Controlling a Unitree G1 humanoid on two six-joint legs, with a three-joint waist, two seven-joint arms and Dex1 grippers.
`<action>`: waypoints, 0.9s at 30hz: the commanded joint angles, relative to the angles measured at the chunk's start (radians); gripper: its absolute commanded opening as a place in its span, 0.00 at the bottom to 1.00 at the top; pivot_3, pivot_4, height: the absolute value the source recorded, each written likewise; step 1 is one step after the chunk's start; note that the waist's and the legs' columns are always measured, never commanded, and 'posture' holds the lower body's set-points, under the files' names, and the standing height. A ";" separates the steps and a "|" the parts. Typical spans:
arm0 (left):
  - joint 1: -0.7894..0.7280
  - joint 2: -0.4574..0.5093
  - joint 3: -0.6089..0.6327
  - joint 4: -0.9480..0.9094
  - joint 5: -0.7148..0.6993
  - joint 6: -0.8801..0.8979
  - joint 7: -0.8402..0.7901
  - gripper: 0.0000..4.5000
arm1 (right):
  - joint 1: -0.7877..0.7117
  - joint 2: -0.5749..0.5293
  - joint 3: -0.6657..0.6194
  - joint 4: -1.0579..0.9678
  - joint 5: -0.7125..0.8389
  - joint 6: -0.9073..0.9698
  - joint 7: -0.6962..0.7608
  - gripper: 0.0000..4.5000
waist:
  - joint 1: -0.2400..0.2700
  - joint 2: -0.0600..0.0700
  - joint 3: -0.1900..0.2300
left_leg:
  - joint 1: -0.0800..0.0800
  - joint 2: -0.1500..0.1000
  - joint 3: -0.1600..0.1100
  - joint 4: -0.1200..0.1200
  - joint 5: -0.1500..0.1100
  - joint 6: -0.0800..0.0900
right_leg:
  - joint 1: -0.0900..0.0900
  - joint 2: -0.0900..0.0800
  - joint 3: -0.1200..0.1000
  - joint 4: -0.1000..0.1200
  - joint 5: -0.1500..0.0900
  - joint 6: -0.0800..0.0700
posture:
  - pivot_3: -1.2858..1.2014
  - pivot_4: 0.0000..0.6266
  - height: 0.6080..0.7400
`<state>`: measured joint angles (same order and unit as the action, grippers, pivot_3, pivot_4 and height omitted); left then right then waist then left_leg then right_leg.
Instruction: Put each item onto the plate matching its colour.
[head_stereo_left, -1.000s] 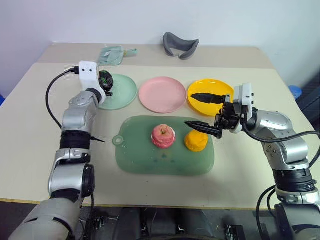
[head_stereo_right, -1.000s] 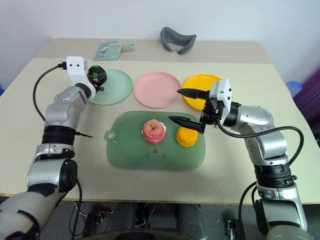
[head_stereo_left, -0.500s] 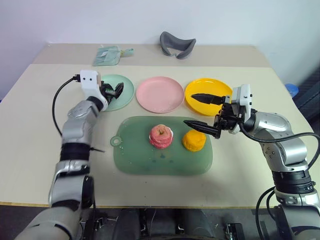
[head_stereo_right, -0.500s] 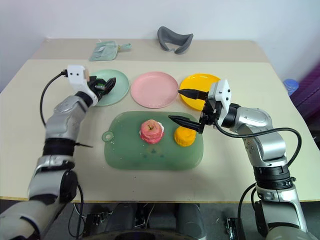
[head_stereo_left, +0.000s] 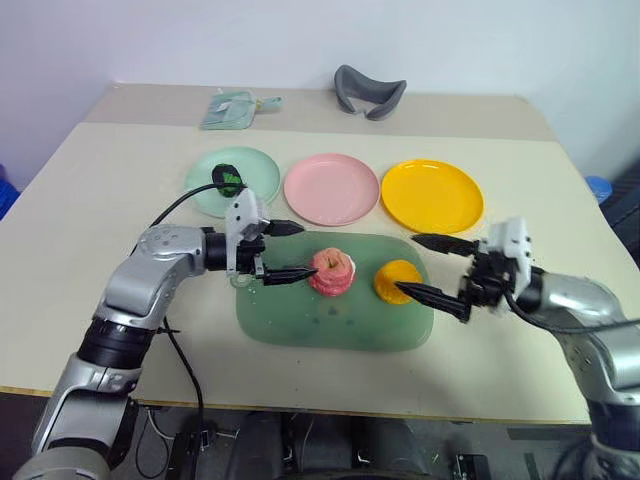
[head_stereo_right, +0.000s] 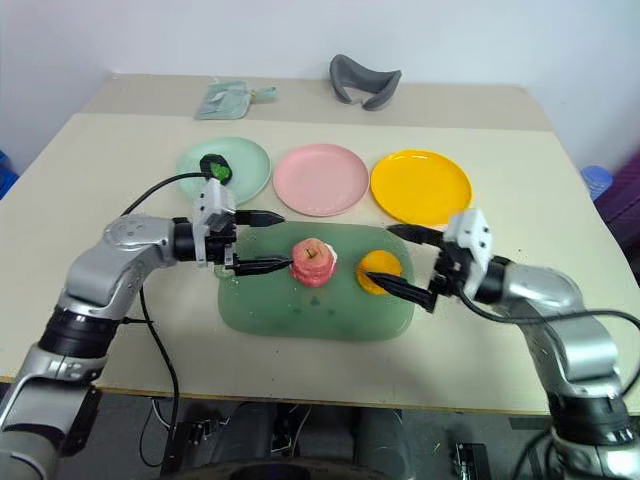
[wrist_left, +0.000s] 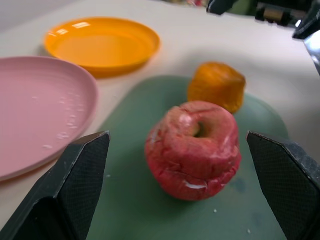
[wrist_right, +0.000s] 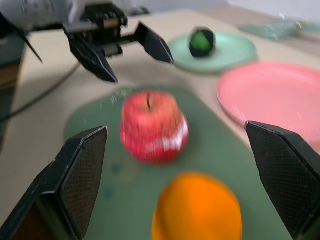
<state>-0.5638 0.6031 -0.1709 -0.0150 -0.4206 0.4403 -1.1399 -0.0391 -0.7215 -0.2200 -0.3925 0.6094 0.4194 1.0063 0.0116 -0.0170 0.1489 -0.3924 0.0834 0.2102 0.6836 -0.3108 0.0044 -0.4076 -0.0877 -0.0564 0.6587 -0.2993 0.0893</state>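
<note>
A dark green-and-black ball (head_stereo_left: 229, 181) rests on the mint green plate (head_stereo_left: 255, 168). The pink plate (head_stereo_left: 330, 188) and yellow-orange plate (head_stereo_left: 432, 195) stand bare beside it. On the translucent green tray (head_stereo_left: 330, 325) sit the pink-red apple (head_stereo_left: 331, 271) and the orange ball (head_stereo_left: 397, 279). My left gripper (head_stereo_left: 292, 252) is open and level, its fingertips just left of the apple, which lies straight ahead between them in the left wrist view (wrist_left: 192, 149). My right gripper (head_stereo_left: 408, 264) is open at the orange ball's right side, one finger behind it and one in front, not closed on it.
A grey curved object (head_stereo_left: 369, 90) and a pale green pouch (head_stereo_left: 235, 108) lie on the back table. A black cable (head_stereo_left: 185, 205) loops from my left wrist over the table near the mint plate. Bare tabletop lies left and right of the tray.
My left gripper let go of the green ball onto the mint plate, opened, and swung back to the apple. My right gripper sank and drew back beside the orange ball. The camera shifted.
</note>
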 joint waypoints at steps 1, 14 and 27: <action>-0.051 -0.015 -0.019 0.045 0.026 -0.052 -0.051 0.99 | 0.105 -0.028 -0.125 -0.109 0.041 0.019 -0.028 1.00 | 0.000 0.000 0.000 | 0.000 0.000 0.000 0.000 0.000 0.000 | 0.000 0.000 0.000 0.000 0.000 0.000 | 0.52 0.24 1.00; -0.146 -0.112 -0.113 0.249 0.120 -0.165 -0.205 0.99 | 0.280 -0.038 -0.251 -0.250 0.095 0.059 -0.106 1.00 | 0.001 0.000 0.000 | 0.000 0.000 -0.005 0.001 0.000 0.000 | 0.001 0.000 0.000 0.000 0.000 0.000 | 0.52 0.24 1.00; -0.267 -0.341 0.024 0.420 0.177 -0.262 0.155 0.72 | 0.209 -0.032 -0.209 -0.225 0.089 0.035 -0.133 1.00 | 0.002 -0.001 0.001 | -0.001 -0.001 -0.010 0.002 0.000 0.001 | 0.002 0.000 -0.001 -0.001 0.000 0.000 | 0.52 0.24 1.00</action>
<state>-0.7694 0.2806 -0.2060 0.3969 -0.2416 0.2017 -1.0642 0.1874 -0.7535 -0.4297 -0.6059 0.6919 0.4734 0.8778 0.0131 -0.0185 0.1496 -0.3933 0.0824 0.2000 0.6859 -0.3110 0.0055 -0.4048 -0.0875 -0.0575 0.6579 -0.2992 0.0891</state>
